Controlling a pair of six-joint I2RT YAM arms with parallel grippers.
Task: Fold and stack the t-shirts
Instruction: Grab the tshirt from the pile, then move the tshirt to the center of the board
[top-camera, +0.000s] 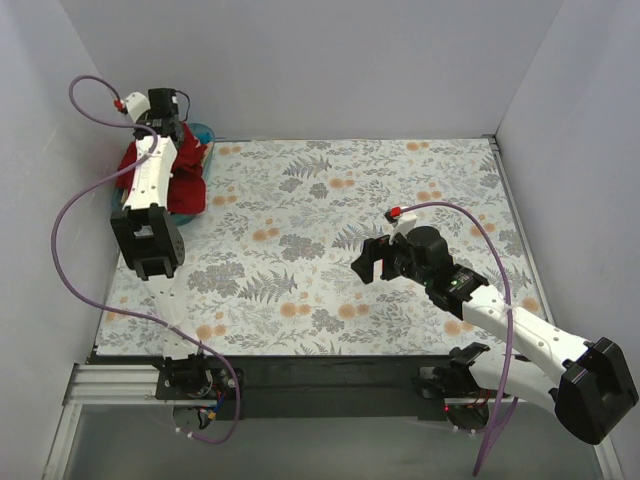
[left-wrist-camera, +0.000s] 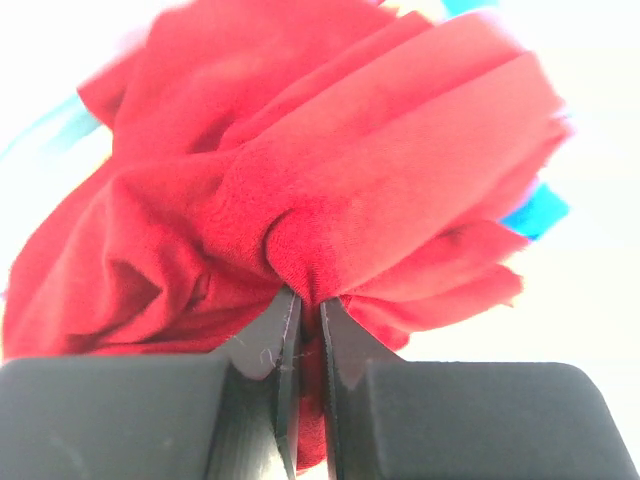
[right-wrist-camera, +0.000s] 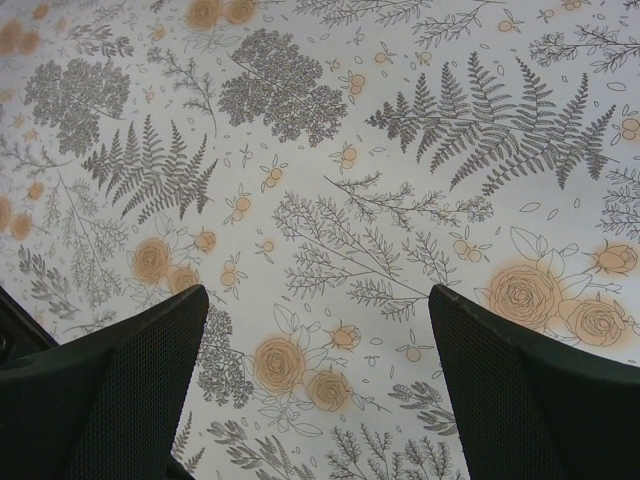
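Note:
A dark red t-shirt (top-camera: 188, 178) lies bunched in and over a blue basket (top-camera: 203, 132) at the table's far left corner. My left gripper (top-camera: 168, 132) reaches down onto it. In the left wrist view the jaws stand almost together, so the left gripper (left-wrist-camera: 310, 300) is shut on a pinched fold of the red t-shirt (left-wrist-camera: 330, 180), which fills most of that view. My right gripper (top-camera: 368, 262) hovers open over the middle right of the table. Between its fingers the right gripper (right-wrist-camera: 318, 290) shows only the flowered cloth.
A flowered tablecloth (top-camera: 340, 250) covers the table. Grey walls close in the left, back and right sides. A strip of the blue basket (left-wrist-camera: 540, 210) shows behind the red cloth. Purple cables loop off both arms.

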